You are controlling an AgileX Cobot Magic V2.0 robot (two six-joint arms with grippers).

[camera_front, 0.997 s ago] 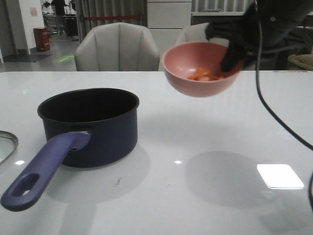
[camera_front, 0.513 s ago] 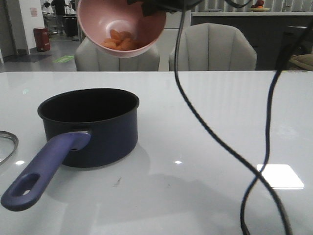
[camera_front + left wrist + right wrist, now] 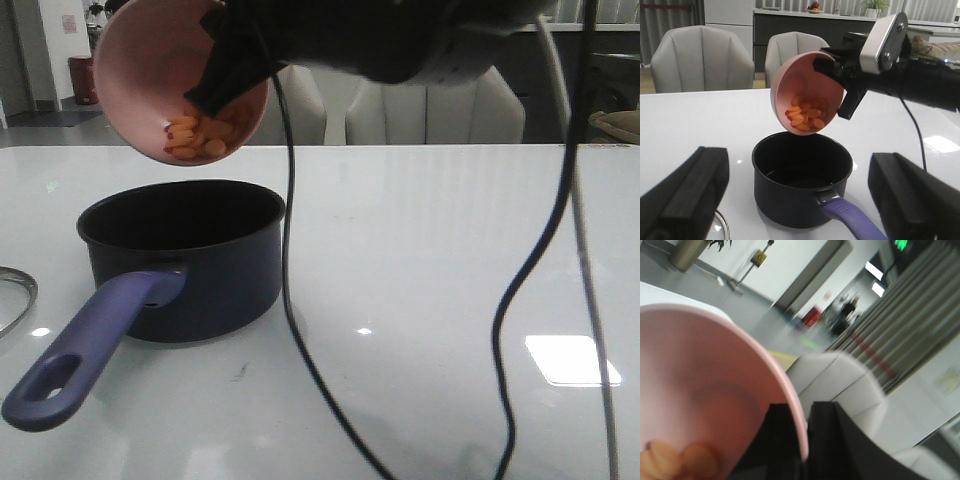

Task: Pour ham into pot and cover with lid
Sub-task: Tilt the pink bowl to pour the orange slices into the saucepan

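The dark navy pot point(image 3: 190, 255) stands on the white table, its purple-blue handle point(image 3: 90, 350) pointing toward the front left. Its black inside point(image 3: 802, 162) holds nothing I can see. My right gripper point(image 3: 805, 415) is shut on the rim of a pink bowl point(image 3: 150, 70), which hangs tilted just above the pot's far rim. Orange-pink ham pieces point(image 3: 195, 135) lie heaped at the bowl's low edge, still inside it. My left gripper point(image 3: 797, 165) stands open, facing the pot from the handle side and holding nothing. Only an edge of the glass lid point(image 3: 15, 295) shows, left of the pot.
Black cables point(image 3: 285, 250) hang from the right arm point(image 3: 400, 40) across the middle and right of the front view. Two grey chairs point(image 3: 700, 57) stand behind the table's far edge. A bright light patch point(image 3: 570, 360) reflects off the table at the right.
The right gripper carried the pink bowl leftward from right of centre to above the pot and tipped it steeply. The ham slid down to the bowl's low rim.
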